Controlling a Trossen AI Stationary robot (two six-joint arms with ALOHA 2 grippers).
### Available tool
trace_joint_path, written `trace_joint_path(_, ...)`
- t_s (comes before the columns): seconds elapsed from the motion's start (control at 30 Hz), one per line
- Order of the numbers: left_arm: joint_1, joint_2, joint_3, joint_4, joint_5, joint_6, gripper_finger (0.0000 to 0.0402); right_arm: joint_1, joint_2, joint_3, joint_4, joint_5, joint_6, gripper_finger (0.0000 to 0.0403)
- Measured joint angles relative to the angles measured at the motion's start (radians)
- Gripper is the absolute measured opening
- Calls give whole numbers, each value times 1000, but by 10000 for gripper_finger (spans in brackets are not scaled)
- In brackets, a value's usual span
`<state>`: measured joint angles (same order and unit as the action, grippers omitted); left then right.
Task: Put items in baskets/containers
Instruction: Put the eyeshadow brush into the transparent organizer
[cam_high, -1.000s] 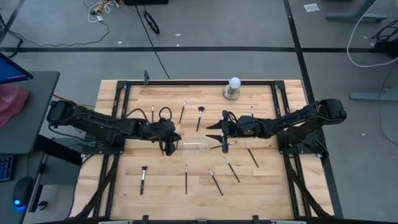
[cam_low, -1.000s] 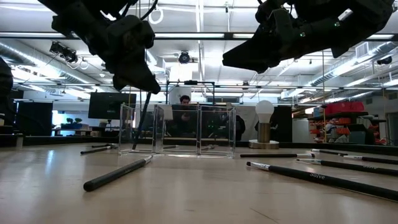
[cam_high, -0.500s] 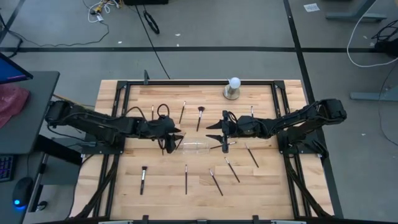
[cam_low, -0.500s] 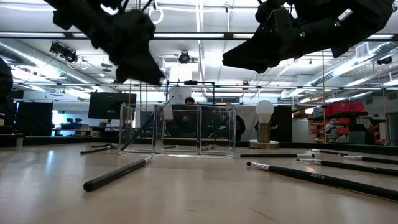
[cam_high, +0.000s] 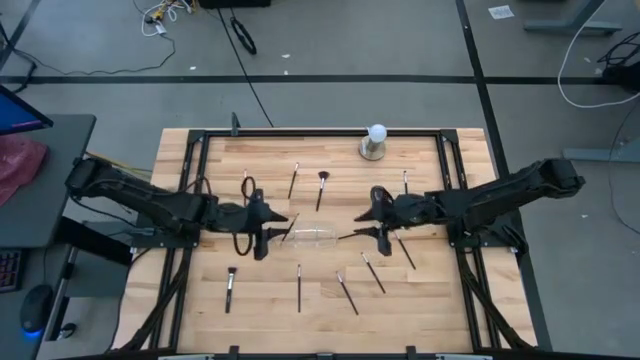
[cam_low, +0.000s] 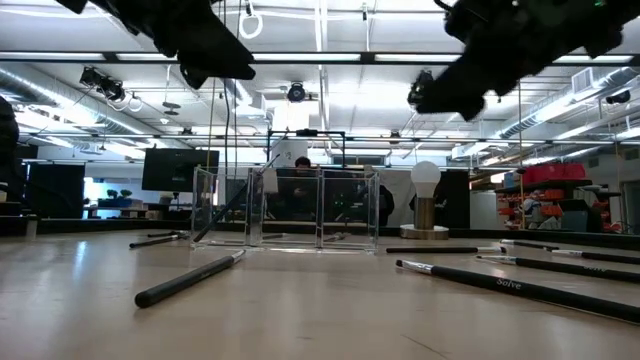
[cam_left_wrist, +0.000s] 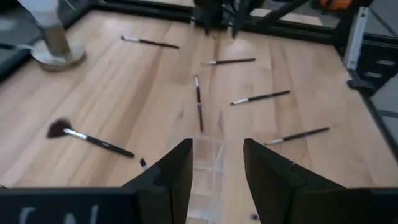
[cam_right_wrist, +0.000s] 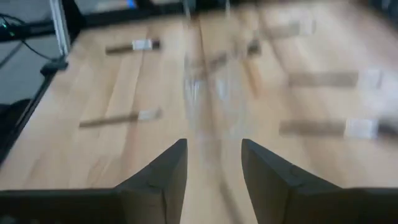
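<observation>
While both arms hang above the middle of the table (cam_high: 200, 290), the clear tray (cam_high: 318, 238) sits between them, with one brush (cam_high: 287, 227) leaning over its end at nine o'clock, the tip raised against the tray wall. The left gripper (cam_high: 262, 225) is just beside that end of the tray; in its wrist view its fingers (cam_left_wrist: 177, 177) stand a moderate gap apart with nothing between them, touching no brush and held above the tray. The right gripper (cam_high: 378, 215) is near the tray's three o'clock end, and its fingers (cam_right_wrist: 168, 174) are likewise parted and empty in its own wrist view, though that picture is blurred.

Loose brushes lie around the tray: a fan-headed brush (cam_high: 321, 188) and a thin brush (cam_high: 293, 180) toward twelve o'clock, another at seven o'clock (cam_high: 230, 288), one at six o'clock (cam_high: 299, 287), and several (cam_high: 373, 272) toward five o'clock. A white ball on a metal base (cam_high: 375, 141) stands near the table's twelve o'clock edge, well apart from both arms. Bare wood lies open along the six o'clock edge and at the nine o'clock side.
</observation>
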<state>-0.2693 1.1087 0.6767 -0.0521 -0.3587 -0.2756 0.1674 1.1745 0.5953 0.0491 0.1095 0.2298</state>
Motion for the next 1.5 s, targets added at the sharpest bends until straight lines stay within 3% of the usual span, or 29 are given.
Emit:
trace_joint_path(0.2, -68, 61, -1, 18, -167, 0, 142, 97, -41, 0, -441, 221, 393, 152)
trace_joint_path(0.33, -86, 122, -1, 79, -195, 2, 142, 104, -24, -1, -654, 420, 734, 153)
trace_joint_path(0.47, -96, 194, -1, 150, -196, 3, 142, 56, -15, -53, -734, 529, 899, 162)
trace_joint_path(0.67, -102, 264, -1, 236, -197, 44, 142, -114, -15, -215, -548, 642, 950, 200)
trace_joint_path(0.77, -99, 268, -1, 244, -213, 70, 142, -211, -13, -281, -396, 667, 884, 208)
trace_joint_path(1.0, -91, 266, -1, 262, -263, 121, 142, -388, 16, -375, -110, 617, 729, 197)
trace_joint_path(1.2, -95, 248, -1, 288, -263, 185, 142, -428, 113, -391, -38, 566, 704, 173)
trace_joint_path(1.5, -94, 230, -1, 326, -269, 258, 142, -422, 284, -385, 53, 622, 702, 119)
